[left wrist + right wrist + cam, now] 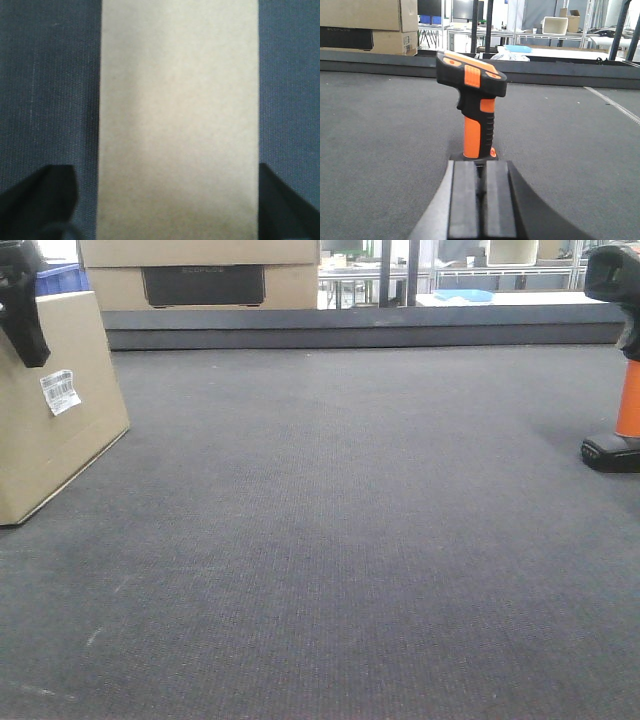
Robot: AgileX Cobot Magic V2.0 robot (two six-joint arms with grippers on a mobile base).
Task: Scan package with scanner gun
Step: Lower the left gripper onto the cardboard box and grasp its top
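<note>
Right wrist view, nearest: the right gripper (pixel 480 172) has its jaws clenched pad to pad on nothing. The scanner gun (pixel 479 117) stands upright just ahead at 12 o'clock. Left wrist view: the left gripper (pixel 167 200) straddles the package (pixel 177 120), jaws spread; whether they grip it cannot be told. Front view, grey carpet (pixel 340 540): package at 9 o'clock, white label (pixel 60 392) showing; scanner gun at 3 o'clock; wider carton (pixel 200 275) beyond at 11 o'clock.

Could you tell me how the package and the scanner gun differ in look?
The package is plain tan cardboard with a white label; the scanner gun is black and orange. The package is a broad box; the scanner gun is slim and upright. Both sit on the grey surface.
</note>
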